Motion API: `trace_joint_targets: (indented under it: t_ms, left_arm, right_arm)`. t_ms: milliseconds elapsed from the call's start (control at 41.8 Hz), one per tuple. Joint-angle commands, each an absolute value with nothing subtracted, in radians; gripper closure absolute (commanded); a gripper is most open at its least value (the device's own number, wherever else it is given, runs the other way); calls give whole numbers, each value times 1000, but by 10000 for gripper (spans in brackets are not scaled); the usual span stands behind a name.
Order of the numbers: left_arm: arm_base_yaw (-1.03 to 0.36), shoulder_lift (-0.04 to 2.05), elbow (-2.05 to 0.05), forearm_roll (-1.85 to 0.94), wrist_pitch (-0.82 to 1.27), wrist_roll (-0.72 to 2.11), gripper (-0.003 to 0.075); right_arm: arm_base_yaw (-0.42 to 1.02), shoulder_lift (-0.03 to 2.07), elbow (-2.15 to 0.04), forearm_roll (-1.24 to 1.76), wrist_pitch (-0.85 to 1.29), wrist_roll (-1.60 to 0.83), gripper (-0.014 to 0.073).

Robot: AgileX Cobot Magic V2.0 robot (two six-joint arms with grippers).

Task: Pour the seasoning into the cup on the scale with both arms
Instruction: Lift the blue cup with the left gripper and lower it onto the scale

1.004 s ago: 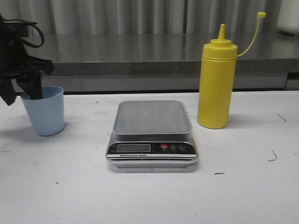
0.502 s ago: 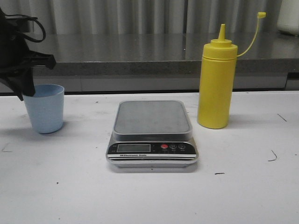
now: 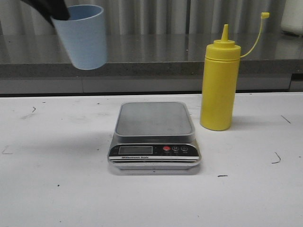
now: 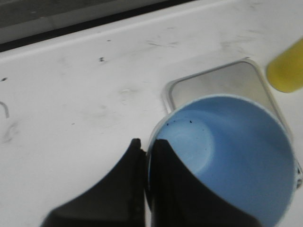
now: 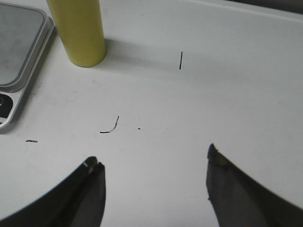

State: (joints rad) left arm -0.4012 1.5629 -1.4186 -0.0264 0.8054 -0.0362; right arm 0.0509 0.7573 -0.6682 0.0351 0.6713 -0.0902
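the left gripper (image 4: 145,156), pinched shut on the cup (image 3: 81,35) rim, had lifted it off the table (image 3: 57,189) toward the scale (image 3: 154,135), while the right gripper (image 5: 154,163) hung wide open and empty.

Left claw (image 4: 144,156) pinching the blue cup (image 4: 227,156) rim, one finger inside. Below: scale (image 4: 213,87) platform corner on white worktop (image 4: 85,94). Yellow bottle (image 4: 286,71) just beside.

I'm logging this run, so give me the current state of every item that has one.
Pale blue plastic cup: lifted clear of the table, upright, empty.
Yellow squeeze bottle: standing upright, cap off, hanging from its tether.
Silver digital scale: platform bare.
Left gripper: shut on the cup's rim.
Right gripper: open, empty.
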Motion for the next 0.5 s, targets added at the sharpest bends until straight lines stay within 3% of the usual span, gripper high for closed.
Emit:
trace_joint_targets:
  t_ms: [0, 167, 478]
  left_arm:
    - [-488, 1542, -1448, 0, 740, -36, 741]
    - [-563, 1624, -1483, 0, 739, -80, 741]
    - [-566, 1833, -1652, 0, 770, -148, 741]
  right_arm:
    - [48, 759, -701, 27, 615, -99, 109]
    - [48, 759, -701, 27, 615, -99, 109]
    - [48, 759, -701, 27, 615, -99, 109]
